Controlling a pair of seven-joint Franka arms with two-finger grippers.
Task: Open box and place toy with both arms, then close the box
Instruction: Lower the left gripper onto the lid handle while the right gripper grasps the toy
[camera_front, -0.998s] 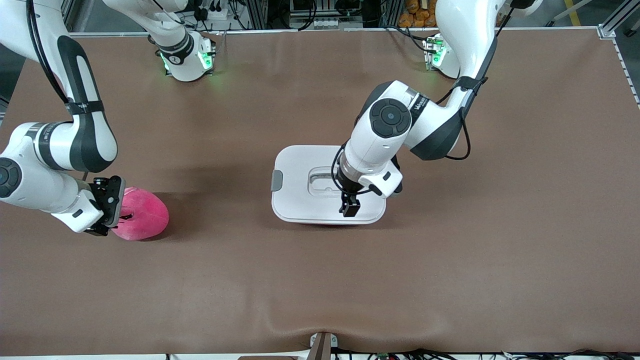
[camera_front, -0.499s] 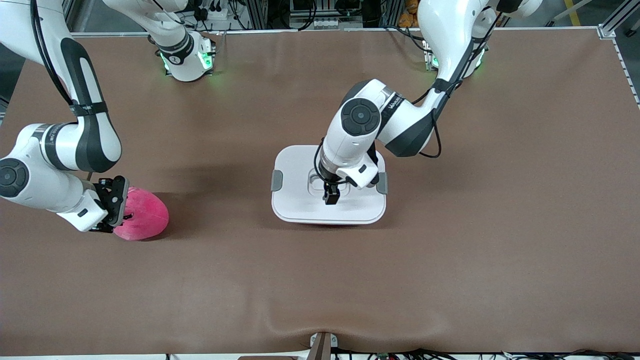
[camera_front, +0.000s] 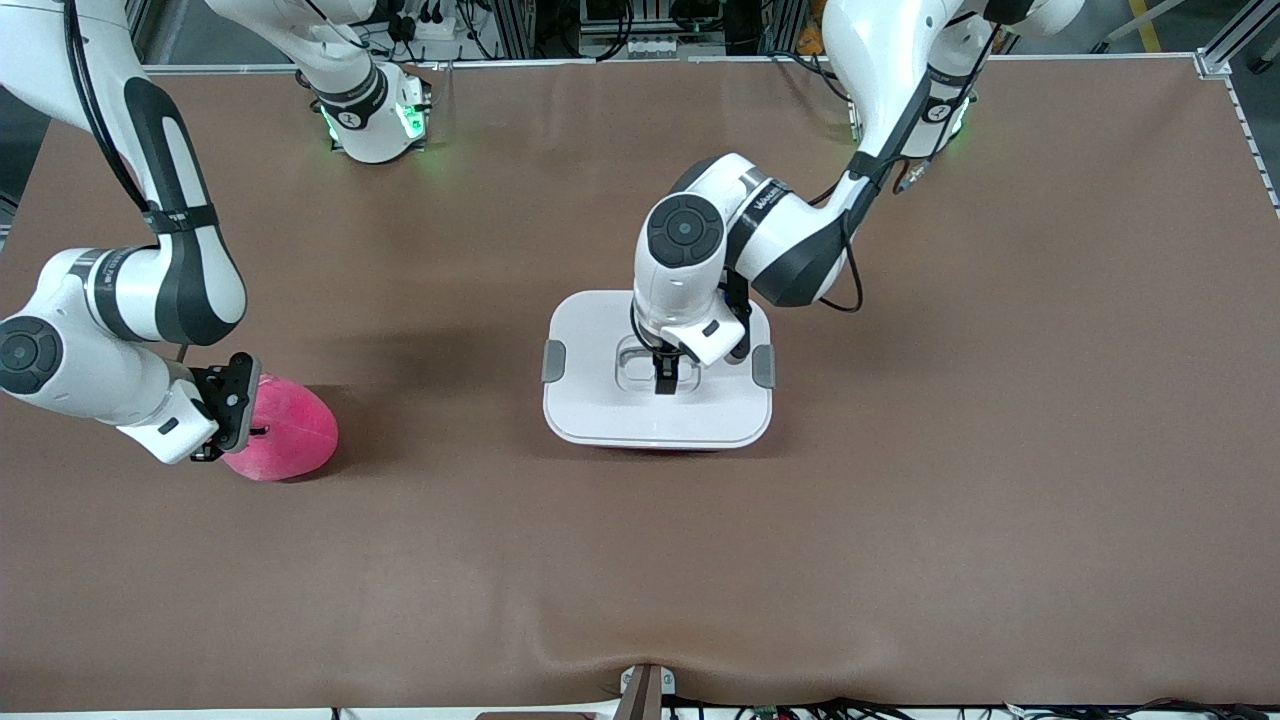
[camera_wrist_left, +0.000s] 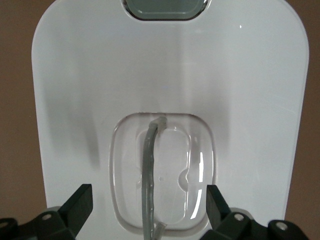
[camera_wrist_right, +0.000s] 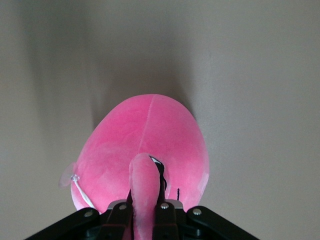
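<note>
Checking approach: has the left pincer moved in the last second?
Yes. The left pincer moved from the lid's camera-side edge to over its recessed handle.

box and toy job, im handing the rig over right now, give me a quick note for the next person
Left gripper: open, over the lid's recessed handle, fingers either side of it, not gripping.
Right gripper: shut on the toy, a fold of plush pinched; the toy rests on the table toward the right arm's end.
Box: mid-table, lid on.
Done: toy grasped.
Left: lift lid, place toy inside, close box.
</note>
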